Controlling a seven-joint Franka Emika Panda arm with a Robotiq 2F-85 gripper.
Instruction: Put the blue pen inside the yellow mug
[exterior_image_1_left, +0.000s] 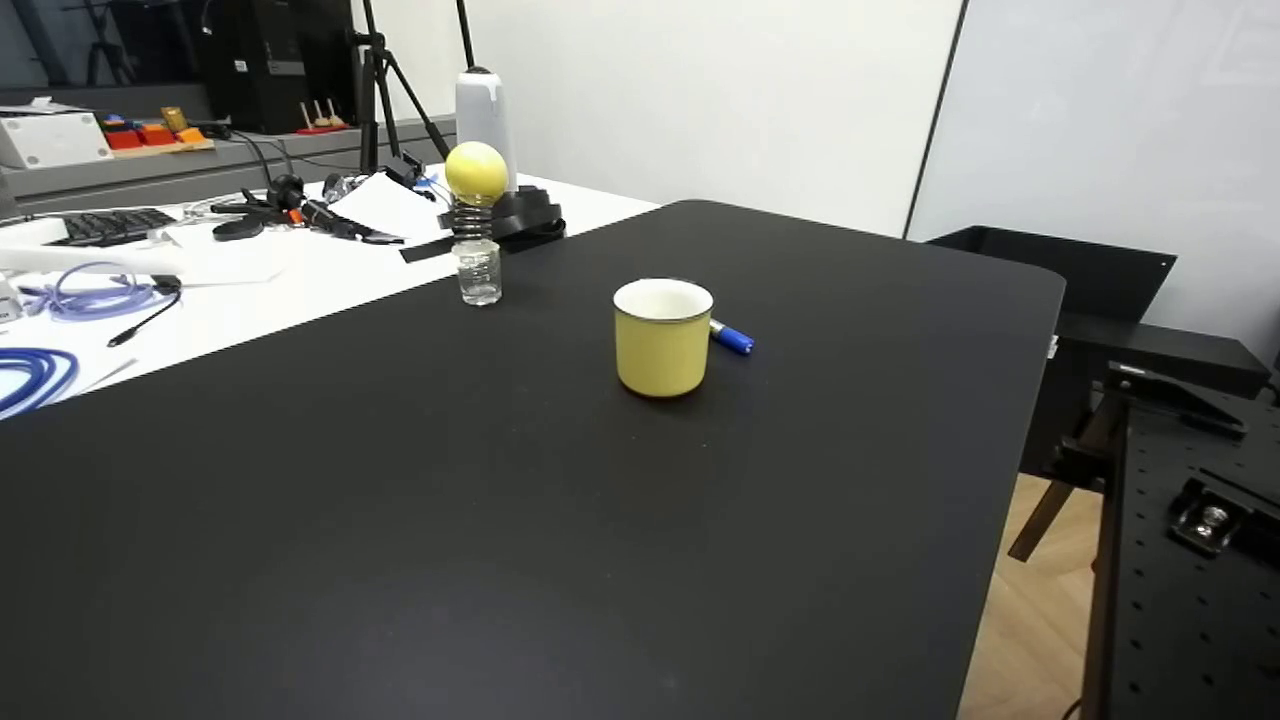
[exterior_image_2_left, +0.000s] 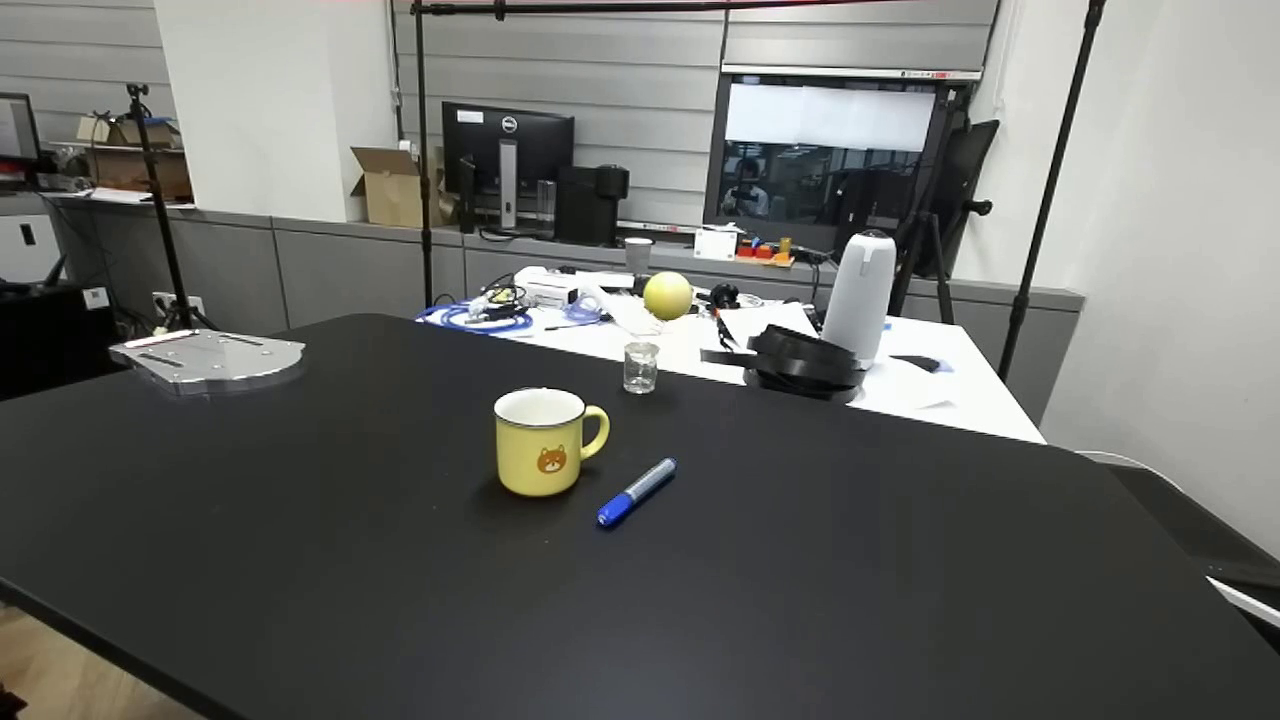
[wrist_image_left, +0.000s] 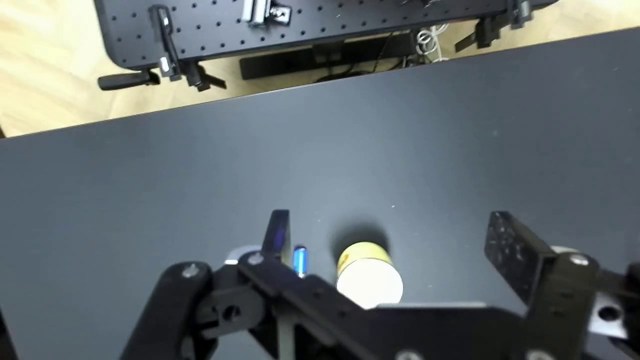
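The yellow mug (exterior_image_1_left: 661, 355) stands upright on the black table, with a white inside. In an exterior view its handle and a small bear print show on the mug (exterior_image_2_left: 540, 457). The blue pen (exterior_image_2_left: 637, 492) lies flat on the table beside the handle, apart from the mug. In an exterior view the mug hides part of the pen (exterior_image_1_left: 733, 337). In the wrist view my gripper (wrist_image_left: 390, 214) is open and empty, above the table. The mug (wrist_image_left: 367, 280) shows between its fingers, and the pen (wrist_image_left: 300, 260) shows close to the left finger, partly covered. The gripper is outside both exterior views.
A small clear glass stands behind the mug near the table's edge. A clear plate (exterior_image_2_left: 210, 360) lies at the far left. A white desk (exterior_image_2_left: 960, 385) with cables adjoins. A perforated black board (wrist_image_left: 325, 22) lies beyond the table edge.
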